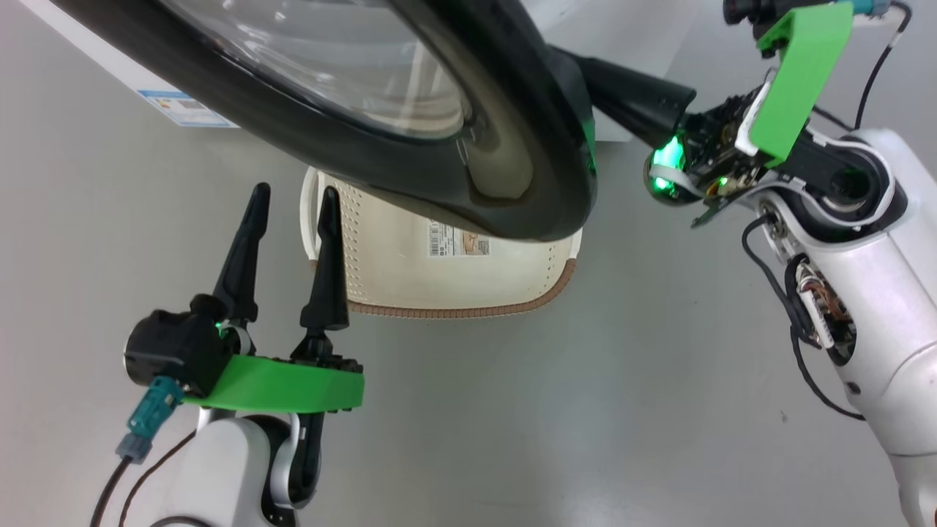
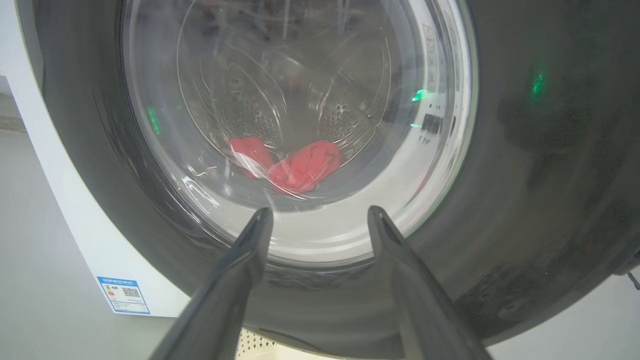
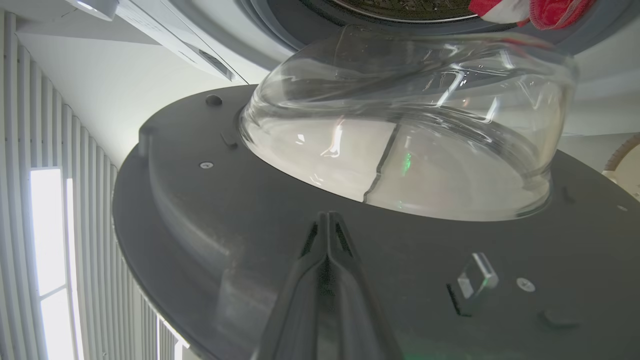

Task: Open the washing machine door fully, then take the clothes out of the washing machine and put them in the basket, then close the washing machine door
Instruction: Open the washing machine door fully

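Half the basket point(image 1: 395, 274) hides under the washing machine door point(image 1: 344, 150); left end effector point(image 1: 294, 192) released, right end effector point(image 3: 327, 216) clenched; grey floor point(image 1: 585, 410) below.

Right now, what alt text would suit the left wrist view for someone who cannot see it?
Red clothes lie in the steel drum of a washing machine, seen through the glass of its round black door. Two dark fingers stand apart in front, holding nothing.

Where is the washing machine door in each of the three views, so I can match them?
Head view: washing machine door across the top, outer side.
Left wrist view: door over most of the picture, outer side.
Right wrist view: door middle and bottom, inner side.
Shared landmark: its glass window.
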You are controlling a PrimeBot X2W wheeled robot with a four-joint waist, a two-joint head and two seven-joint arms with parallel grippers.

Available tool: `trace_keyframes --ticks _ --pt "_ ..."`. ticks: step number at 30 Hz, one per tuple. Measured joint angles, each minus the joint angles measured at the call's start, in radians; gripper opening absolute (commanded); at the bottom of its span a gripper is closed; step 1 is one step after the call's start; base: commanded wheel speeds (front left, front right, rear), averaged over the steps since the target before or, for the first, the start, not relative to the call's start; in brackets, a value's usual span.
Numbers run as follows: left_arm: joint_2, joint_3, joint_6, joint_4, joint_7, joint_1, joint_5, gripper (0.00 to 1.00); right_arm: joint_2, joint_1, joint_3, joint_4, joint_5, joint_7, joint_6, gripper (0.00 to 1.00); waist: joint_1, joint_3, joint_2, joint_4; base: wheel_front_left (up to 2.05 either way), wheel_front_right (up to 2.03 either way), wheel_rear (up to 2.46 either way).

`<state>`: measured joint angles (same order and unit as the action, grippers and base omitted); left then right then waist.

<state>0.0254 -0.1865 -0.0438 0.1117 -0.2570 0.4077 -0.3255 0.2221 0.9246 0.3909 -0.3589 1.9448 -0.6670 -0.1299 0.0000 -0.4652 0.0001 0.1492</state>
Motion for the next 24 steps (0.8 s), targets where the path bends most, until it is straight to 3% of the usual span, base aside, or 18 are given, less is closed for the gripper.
trace_keyframes --ticks 12,24 --pt "0.0 -0.001 -0.01 0.012 0.0 -0.036 -0.002 1.0 0.049 -0.095 0.09 0.037 0.074 0.036 0.0 0.0 0.0 0.073 0.0 0.044 0.0 0.0 0.0" --pt "0.0 -0.012 -0.031 0.05 0.0 -0.09 -0.02 1.0 0.116 -0.209 0.17 0.071 0.162 0.105 0.0 0.0 0.0 0.153 0.0 0.149 0.0 0.0 0.0"
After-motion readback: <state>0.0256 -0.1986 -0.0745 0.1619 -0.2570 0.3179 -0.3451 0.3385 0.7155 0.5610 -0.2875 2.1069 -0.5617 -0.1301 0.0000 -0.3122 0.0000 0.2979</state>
